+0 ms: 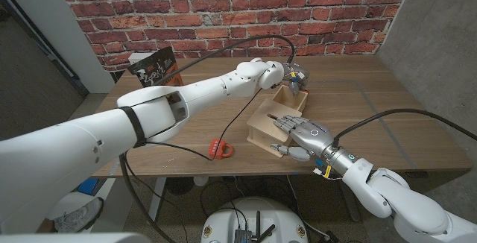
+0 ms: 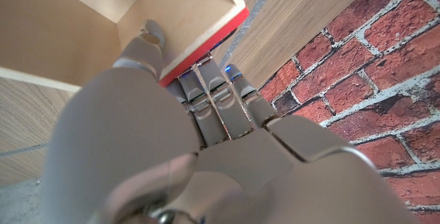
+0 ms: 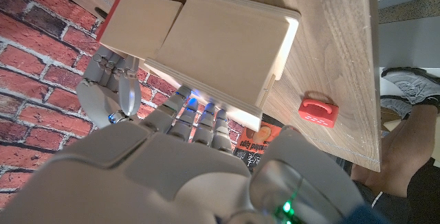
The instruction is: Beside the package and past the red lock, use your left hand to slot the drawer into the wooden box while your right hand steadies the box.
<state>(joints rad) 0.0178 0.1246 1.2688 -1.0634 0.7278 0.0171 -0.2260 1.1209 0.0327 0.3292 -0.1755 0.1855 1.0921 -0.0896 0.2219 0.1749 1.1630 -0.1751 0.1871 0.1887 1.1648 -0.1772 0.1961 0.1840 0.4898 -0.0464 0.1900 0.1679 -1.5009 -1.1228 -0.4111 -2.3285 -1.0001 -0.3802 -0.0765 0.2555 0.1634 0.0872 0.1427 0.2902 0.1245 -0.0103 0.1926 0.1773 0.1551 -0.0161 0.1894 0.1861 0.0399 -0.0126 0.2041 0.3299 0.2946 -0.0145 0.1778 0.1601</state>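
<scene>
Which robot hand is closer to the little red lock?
The right hand. It rests on the wooden box, just across from the red lock. The left hand grips the drawer at the box's far end, farther away.

Pale matt wooden box [image 1: 270, 124], brown wood-grain table [image 1: 387, 116], rough brick wall [image 1: 223, 12].

Legible text: none confirmed. The package [image 1: 153, 68], standing at the far left of the desk [image 1: 373, 109], carries light script lettering on its dark front; the characters are too small and blurred to read.
</scene>
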